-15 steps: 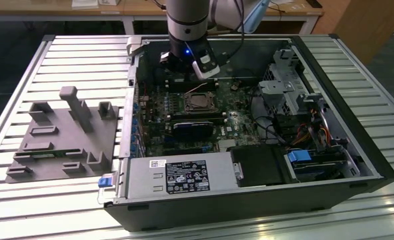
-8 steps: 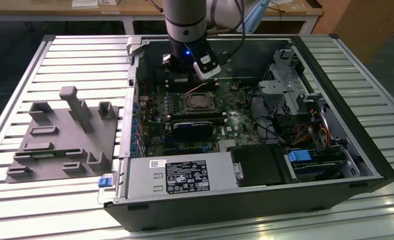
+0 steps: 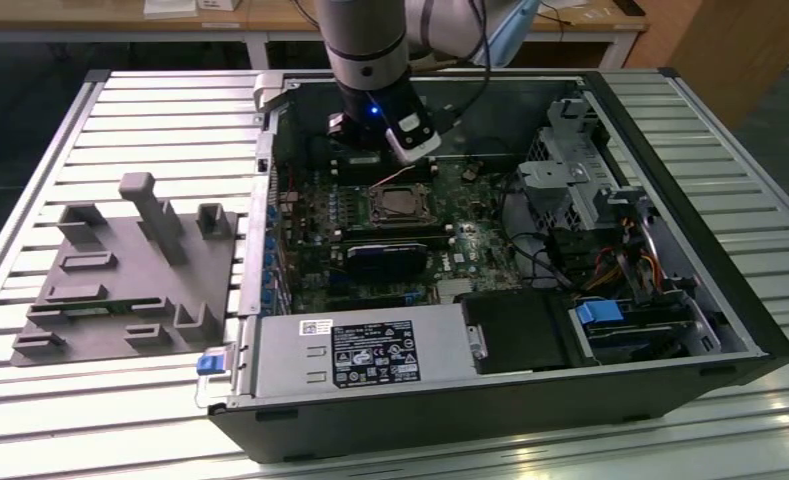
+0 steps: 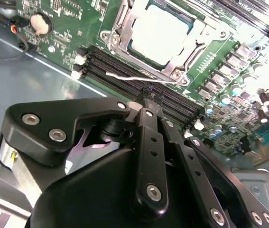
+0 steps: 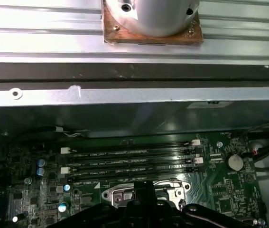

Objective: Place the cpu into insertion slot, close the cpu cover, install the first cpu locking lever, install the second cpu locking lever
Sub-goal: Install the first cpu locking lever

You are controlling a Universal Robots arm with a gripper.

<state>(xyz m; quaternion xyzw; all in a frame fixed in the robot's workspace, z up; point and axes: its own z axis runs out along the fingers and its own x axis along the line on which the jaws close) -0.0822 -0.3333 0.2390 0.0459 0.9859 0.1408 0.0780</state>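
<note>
The cpu (image 4: 160,29) lies flat in the insertion slot (image 3: 397,206) on the green motherboard, its silvery top showing. The cpu cover (image 4: 198,45) is folded down around it as a metal frame. A thin silvery locking lever (image 4: 127,76) slants up from the socket's corner over the memory slots. My gripper (image 4: 149,93) hangs just above the memory slots, close to that lever's end, its black fingers drawn together with nothing between them. In the exterior view the gripper (image 3: 389,172) sits just behind the socket. In the first wrist view the cover's edge (image 5: 113,194) is beside the gripper (image 5: 143,189).
The open computer case has a metal wall (image 3: 271,150) on the exterior view's left and a drive cage (image 3: 574,170) on its right. Long black memory slots (image 5: 129,161) run beside the socket. A power supply (image 3: 367,350) fills the front. A grey fixture block (image 3: 134,265) stands outside the case.
</note>
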